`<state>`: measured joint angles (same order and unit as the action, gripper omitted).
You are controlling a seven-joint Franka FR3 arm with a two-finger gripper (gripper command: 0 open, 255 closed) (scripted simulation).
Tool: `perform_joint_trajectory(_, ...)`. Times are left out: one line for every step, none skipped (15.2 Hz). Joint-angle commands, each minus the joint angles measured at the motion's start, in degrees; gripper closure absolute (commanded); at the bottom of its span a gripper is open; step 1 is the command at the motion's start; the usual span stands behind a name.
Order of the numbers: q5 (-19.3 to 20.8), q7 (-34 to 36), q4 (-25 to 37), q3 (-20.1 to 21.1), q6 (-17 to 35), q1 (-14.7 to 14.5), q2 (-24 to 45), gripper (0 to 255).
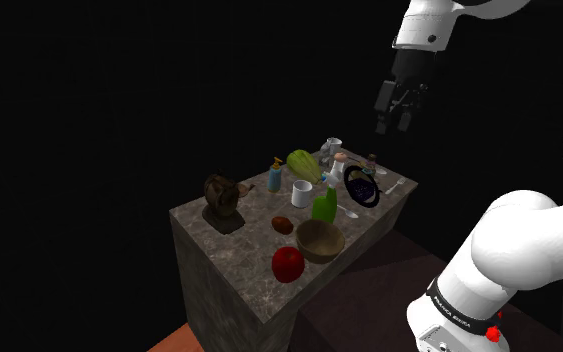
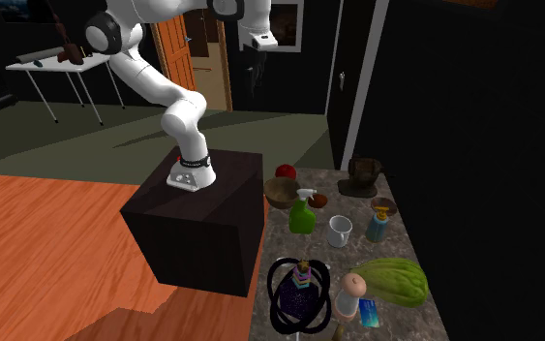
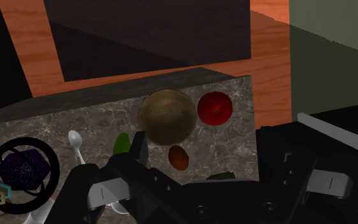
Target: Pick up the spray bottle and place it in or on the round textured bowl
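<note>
The green spray bottle with a white trigger head stands upright near the middle of the marble-topped table. It is just behind the round tan bowl, with a small gap between them. My gripper hangs high above the table's far end, open and holding nothing. The second exterior view has the bottle beside the bowl. In the wrist view the bowl lies well beyond my gripper. A sliver of the green bottle peeks past one finger.
A red apple and a small brown egg-shaped thing sit by the bowl. A white mug, a black ring ornament, a green gourd, a brown jug and small bottles crowd the table's rest.
</note>
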<state>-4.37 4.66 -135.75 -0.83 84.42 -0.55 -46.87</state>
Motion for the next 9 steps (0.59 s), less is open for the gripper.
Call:
perform_joint_trajectory(0.00,0.00,0.00,0.00,0.00,0.00,0.00,0)
perform_joint_trajectory(0.51,-0.67,-1.07,-0.42,1.88,0.20,0.75,0)
perform_joint_trajectory(1.01,-1.33,-2.08,-0.85,3.77,0.40,1.58,0)
perform_joint_trajectory(1.50,-1.97,-3.01,-1.29,5.68,0.61,2.50,0)
perform_joint_trajectory(1.97,-2.61,-3.86,-1.73,7.61,0.82,3.50,0)
perform_joint_trajectory(2.43,-3.23,-4.64,-2.17,9.55,1.03,4.59,0)
perform_joint_trajectory(2.87,-3.84,-5.35,-2.62,11.51,1.25,5.77,0)
perform_joint_trajectory(3.30,-4.45,-5.97,-3.07,13.48,1.46,7.03,0)
perform_joint_trajectory(3.71,-5.04,-6.52,-3.53,15.45,1.66,8.37,0)
